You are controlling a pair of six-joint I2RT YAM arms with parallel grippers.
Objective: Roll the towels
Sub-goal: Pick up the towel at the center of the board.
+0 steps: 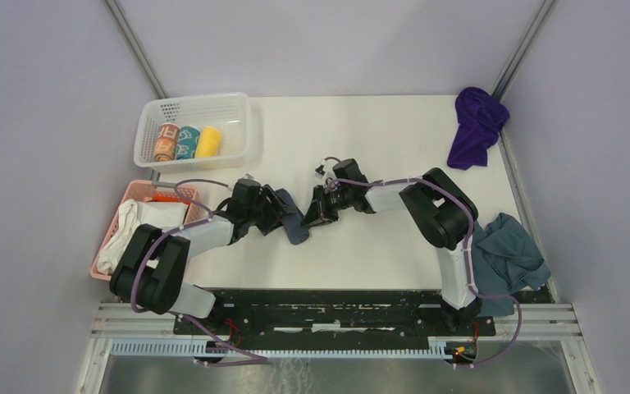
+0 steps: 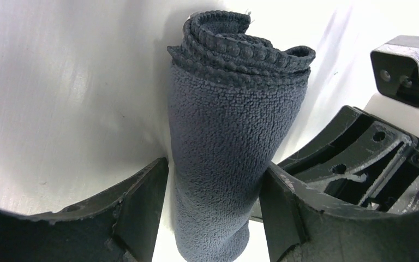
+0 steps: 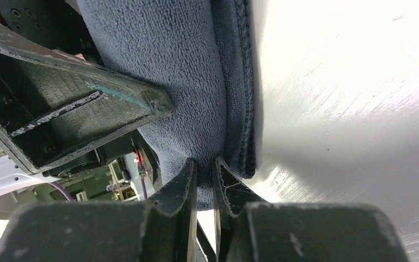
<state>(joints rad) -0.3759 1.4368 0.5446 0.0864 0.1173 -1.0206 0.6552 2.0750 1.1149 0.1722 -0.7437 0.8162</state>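
The dark slate-grey towel (image 1: 296, 227) is rolled into a short cylinder and lies on the white table between my two grippers. In the left wrist view the roll (image 2: 229, 142) runs away from the camera and its spiral end shows at the top. My left gripper (image 2: 215, 180) is open around the roll, one finger on each side; it also shows in the top view (image 1: 283, 215). My right gripper (image 3: 204, 166) is shut on a fold at the other end of the roll (image 3: 191, 71); in the top view it (image 1: 316, 215) meets the roll from the right. The purple towel (image 1: 476, 123) lies crumpled at the back right corner.
A white basket (image 1: 152, 152) at the back left holds three rolled towels. A pink basket (image 1: 127, 197) at the left edge holds a white cloth bundle. A teal-grey cloth (image 1: 509, 250) lies crumpled by the right arm's base at the table's right edge.
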